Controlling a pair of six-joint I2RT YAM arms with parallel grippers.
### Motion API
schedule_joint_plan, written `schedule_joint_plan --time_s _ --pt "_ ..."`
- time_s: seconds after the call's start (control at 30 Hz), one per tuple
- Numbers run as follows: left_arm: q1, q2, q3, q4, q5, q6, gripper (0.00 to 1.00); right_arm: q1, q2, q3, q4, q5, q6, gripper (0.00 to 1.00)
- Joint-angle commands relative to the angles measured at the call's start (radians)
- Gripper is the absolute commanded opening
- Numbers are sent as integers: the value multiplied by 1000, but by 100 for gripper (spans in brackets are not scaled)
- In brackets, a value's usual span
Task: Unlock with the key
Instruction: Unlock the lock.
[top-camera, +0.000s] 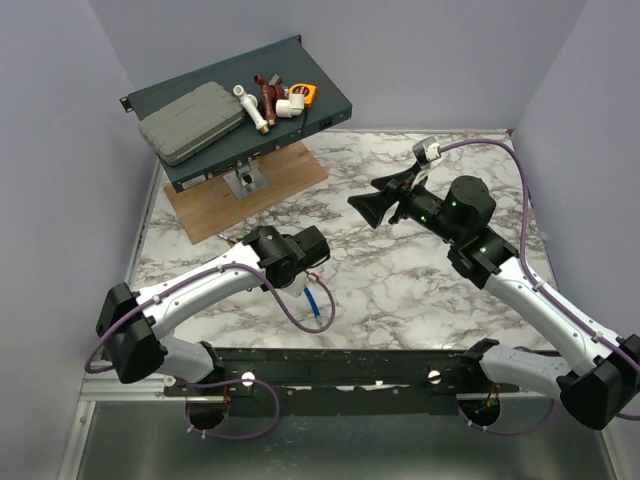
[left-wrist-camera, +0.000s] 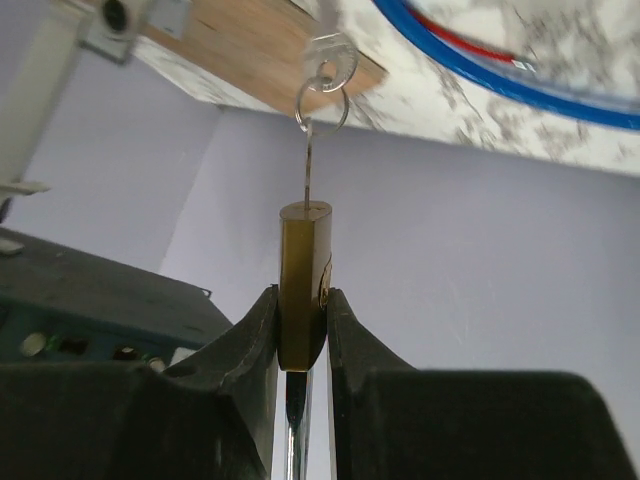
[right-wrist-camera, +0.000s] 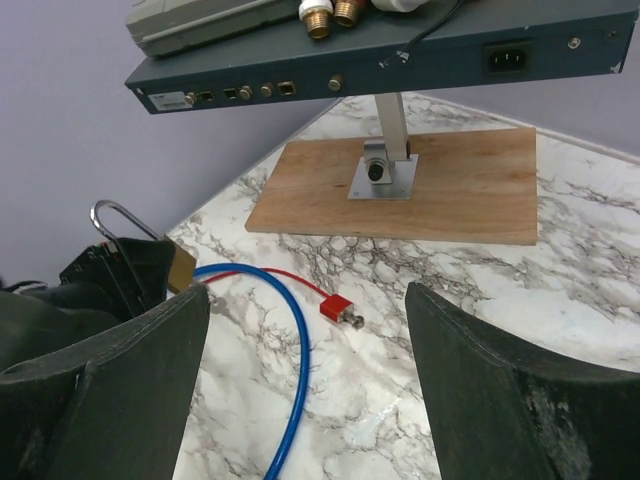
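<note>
Top view, my right claw (top-camera: 365, 208) hangs spread wide and empty above the marble table (top-camera: 400, 290); left wrist, my left claw (left-wrist-camera: 302, 305) is clamped on the brass padlock (left-wrist-camera: 303, 260), the key (left-wrist-camera: 307, 165) standing in its end; right wrist, the shackle (right-wrist-camera: 112, 215) shows beside a blue cable (right-wrist-camera: 290, 330).

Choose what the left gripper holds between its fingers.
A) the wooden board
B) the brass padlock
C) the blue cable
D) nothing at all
B: in the left wrist view the left gripper presses on both sides of the brass padlock, with the thin key in its end.
</note>
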Motion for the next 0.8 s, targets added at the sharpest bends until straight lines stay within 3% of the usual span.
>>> schedule_joint_plan --time_s 0.0,0.07,0.17,0.37,0.63,0.77 --pt "19 75 -9 -139 -183 -122 0 -8 -25 23 -3 22 -9 82" --pt "18 138 144 -256 -147 -244 0 -8 -30 19 -5 24 -8 82" --pt "16 187 385 -308 2 -265 0 -10 -31 19 -7 22 -11 82" --pt "-6 125 363 -306 236 -227 0 -14 -42 23 -16 31 -15 82" --pt "38 99 636 -300 756 -294 0 -25 -87 13 -18 18 -15 81" --pt "54 87 628 -287 835 -351 0 -26 -123 -4 -4 -20 3 80"
